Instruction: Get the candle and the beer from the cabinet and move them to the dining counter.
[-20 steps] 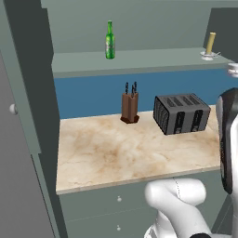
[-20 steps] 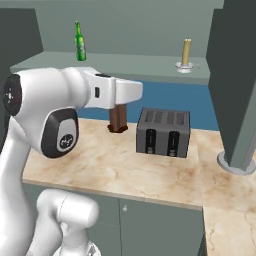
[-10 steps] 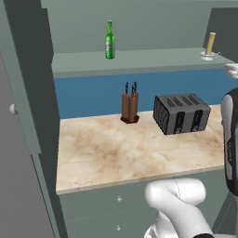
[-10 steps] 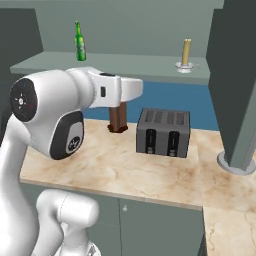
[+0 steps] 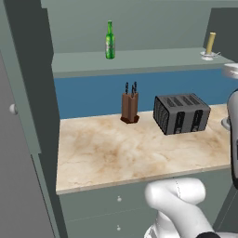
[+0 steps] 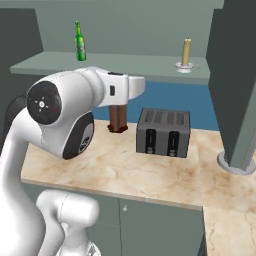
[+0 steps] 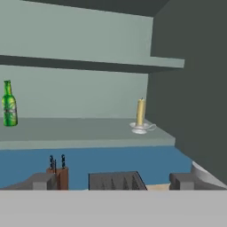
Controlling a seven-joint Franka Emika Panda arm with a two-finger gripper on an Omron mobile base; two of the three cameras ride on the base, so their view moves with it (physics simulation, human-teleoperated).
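The beer [image 5: 109,41] [image 6: 80,42] [image 7: 9,104], a slim green bottle, stands upright at the left of the open cabinet's lower shelf [image 5: 139,60] [image 6: 125,62] [image 7: 88,128]. At the right end of that shelf, the pale-yellow candle [image 5: 210,44] [image 6: 186,52] [image 7: 140,113] stands in its small dish holder. My gripper [image 7: 113,181] is open wide and holds nothing. It faces the shelf from some distance, aimed between the two things and nearer the candle. The dining counter is out of view.
Below the cabinet, a brown knife block [image 5: 130,104] [image 6: 118,120] and a black toaster [image 5: 181,113] [image 6: 164,132] stand on a marble worktop [image 5: 116,148]. Open cabinet doors flank the shelf at the left [image 5: 18,139] and right [image 6: 235,75]. Drawers [image 5: 116,204] sit under the worktop.
In the right base view the arm's big elbow joint has shifted to the right. The gripper stays open. Beer and candle have not moved.
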